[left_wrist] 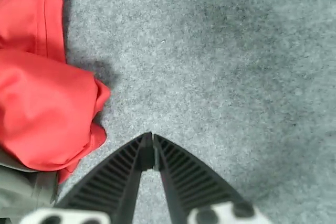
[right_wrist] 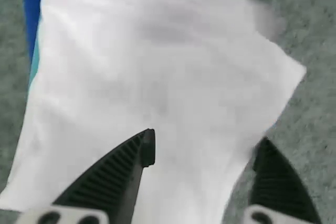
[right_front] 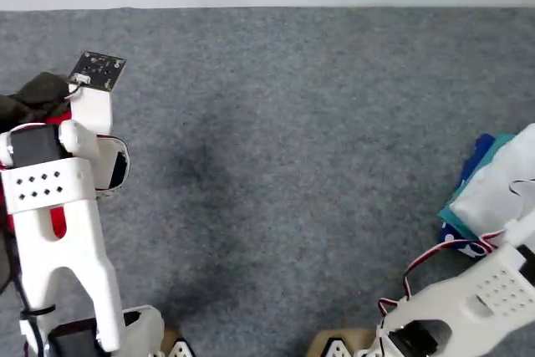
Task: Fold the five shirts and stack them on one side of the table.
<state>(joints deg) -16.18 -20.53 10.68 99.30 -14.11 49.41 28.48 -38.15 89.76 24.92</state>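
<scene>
A crumpled red shirt lies on the grey table with a dark olive one under its edge; in the high view the dark shirt and the red shirt peek out around the left arm. My left gripper is shut, empty, above bare carpet just beside the red shirt. At the right edge sits a stack of folded shirts: white on top, teal and blue beneath. My right gripper hangs open over the white shirt, its fingers spread above the cloth.
The grey carpeted table stretches wide between the two arms. A small circuit board sits on the left arm's wrist. A pale wall borders the far table edge.
</scene>
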